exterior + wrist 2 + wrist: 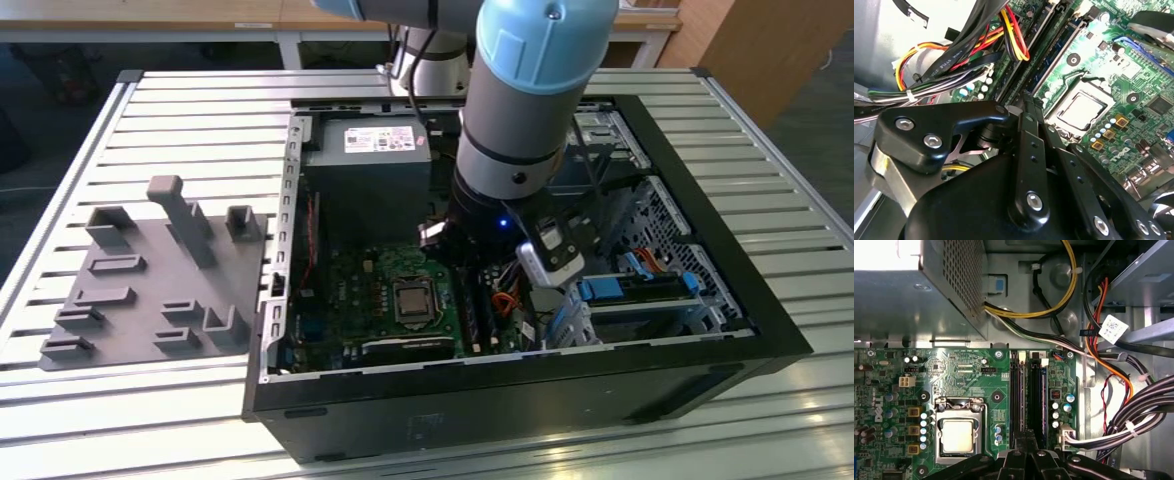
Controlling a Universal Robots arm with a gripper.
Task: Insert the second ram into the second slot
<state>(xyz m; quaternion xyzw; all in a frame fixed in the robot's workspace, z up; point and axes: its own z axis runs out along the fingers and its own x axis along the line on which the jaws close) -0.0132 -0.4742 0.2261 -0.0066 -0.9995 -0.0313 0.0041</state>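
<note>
An open computer case is laid on its side on a slatted metal table. The arm is lowered into the case, with the gripper positioned over the memory slots beside the processor socket of the green motherboard.

In the first wrist view, the gripper fingers are seen pressed close together directly above the slots. A thin blue stick, the second ram, is seen standing on edge in the slot row just beside the fingertips; it is merely adjacent, not pinched. In the second wrist view, the gripper fingers are drawn to a narrow tip against the slot area, and the same stick is seen running along the slots.

A bundle of coloured cables is routed beside the slots, near the power supply. A grey fixture plate with upright pegs is placed on the table, well apart from the gripper, on the exterior view's left.
</note>
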